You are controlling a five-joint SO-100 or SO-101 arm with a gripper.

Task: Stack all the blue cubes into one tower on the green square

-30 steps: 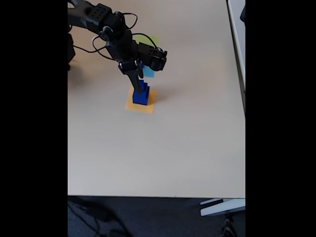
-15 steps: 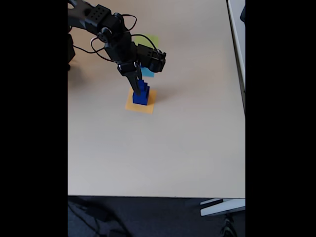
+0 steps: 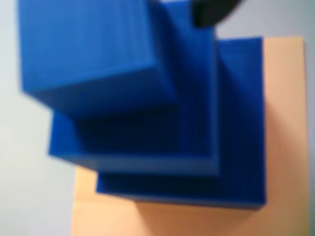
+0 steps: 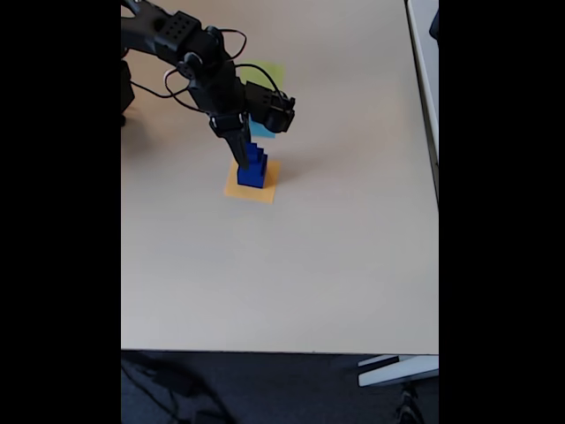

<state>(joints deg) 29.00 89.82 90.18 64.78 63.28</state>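
Close under the wrist camera: blue cubes (image 3: 147, 123) stepped into a tower on the orange square (image 3: 283, 123), not the green one; dark end effector (image 3: 214, 11) tip at the top edge, beside the upper cube, spread impossible to tell. Risk of a nudge toppling the stack.

From the fixed view: end effector (image 4: 242, 152) touching the tower's upper left, green square (image 4: 269, 71) behind the arm on the table (image 4: 335, 256), well apart. Possible tip-over during any lift or carry across.

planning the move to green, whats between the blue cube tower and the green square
In the fixed view, the light-blue square lies between the blue cube tower, which stands on the orange square, and the green square. The arm partly covers that stretch.
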